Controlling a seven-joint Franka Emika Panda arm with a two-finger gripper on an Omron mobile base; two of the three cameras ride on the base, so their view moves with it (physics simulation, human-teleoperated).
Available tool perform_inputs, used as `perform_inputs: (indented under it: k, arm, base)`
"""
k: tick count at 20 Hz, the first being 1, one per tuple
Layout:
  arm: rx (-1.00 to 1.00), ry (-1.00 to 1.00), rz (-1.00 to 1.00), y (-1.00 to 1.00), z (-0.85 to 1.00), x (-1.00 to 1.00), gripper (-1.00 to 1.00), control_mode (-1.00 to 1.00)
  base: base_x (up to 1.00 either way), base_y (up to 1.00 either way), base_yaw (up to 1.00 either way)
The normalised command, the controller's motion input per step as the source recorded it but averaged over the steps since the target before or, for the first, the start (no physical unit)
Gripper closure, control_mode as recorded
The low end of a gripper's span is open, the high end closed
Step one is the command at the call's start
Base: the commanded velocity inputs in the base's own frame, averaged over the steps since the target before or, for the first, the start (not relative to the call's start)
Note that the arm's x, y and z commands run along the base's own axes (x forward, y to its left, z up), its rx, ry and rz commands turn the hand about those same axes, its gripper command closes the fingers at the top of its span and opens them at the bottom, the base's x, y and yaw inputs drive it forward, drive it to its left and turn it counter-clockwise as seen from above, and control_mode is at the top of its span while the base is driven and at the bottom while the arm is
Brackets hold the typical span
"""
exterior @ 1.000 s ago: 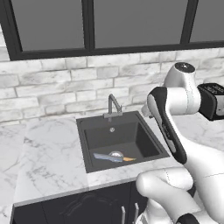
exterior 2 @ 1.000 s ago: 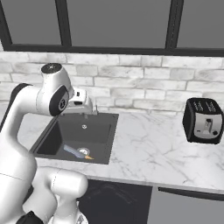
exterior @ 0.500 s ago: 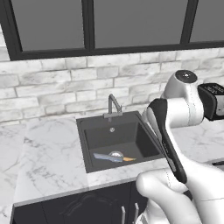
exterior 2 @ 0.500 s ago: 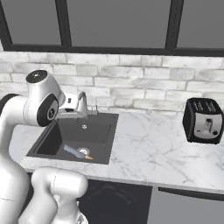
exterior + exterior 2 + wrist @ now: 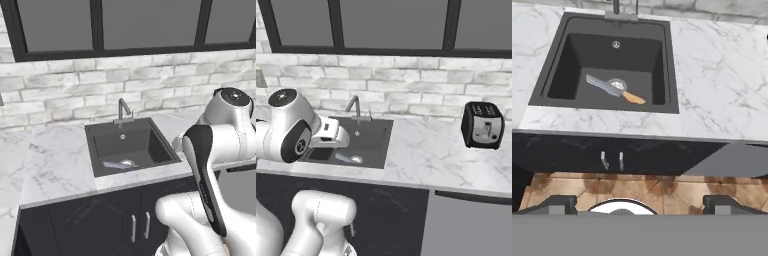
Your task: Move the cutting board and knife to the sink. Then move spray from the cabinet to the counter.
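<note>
Knife (image 5: 614, 89) lies flat on the floor of the sink (image 5: 672, 75), blade across the round drain and pale tan-orange handle pointing toward the basin's front right corner as seen from the hand view. From the left base view the same blade (image 5: 119, 163) shows as a pale sliver near the front wall of the black basin (image 5: 165, 142); the right base view catches a bluish glint (image 5: 348, 159) just past the arm's wrist housing, probably the same blade, though it is too small to be sure.

Faucet (image 5: 123, 108) stands at the back rim, curved spout over the basin. Counter (image 5: 722, 75) of white marble runs on both sides of the sink, over dark cabinet fronts (image 5: 662, 155) with two short bar pulls.

Gripper (image 5: 639, 205) hangs well in front of the counter edge, looking down at the sink and the tiled floor; its two dark fingertips (image 5: 554, 204) stand at the far sides of the hand view, spread wide, with nothing between them.

Toaster (image 5: 482, 125), dark with a silver front, sits on the counter (image 5: 426, 155) well to the right of the sink (image 5: 387, 142).
</note>
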Motion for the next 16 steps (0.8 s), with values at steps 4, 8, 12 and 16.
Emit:
perform_inputs:
  k: [4, 8, 12, 16]
  arm:
    - [0.0, 0.0, 0.0, 0.0, 0.0, 0.0, -1.0, 1.0]
    - [0.0, 0.0, 0.0, 0.0, 0.0, 0.0, -1.0, 1.0]
    - [0.0, 0.0, 0.0, 0.0, 0.0, 0.0, -1.0, 1.0]
    - [0.0, 0.0, 0.0, 0.0, 0.0, 0.0, -1.0, 1.0]
  base:
    - [-1.0, -0.22, -0.02]
    - [-1.0, -0.16, -0.02]
    - [-1.0, -0.17, -0.02]
    - [-1.0, -0.26, -0.03]
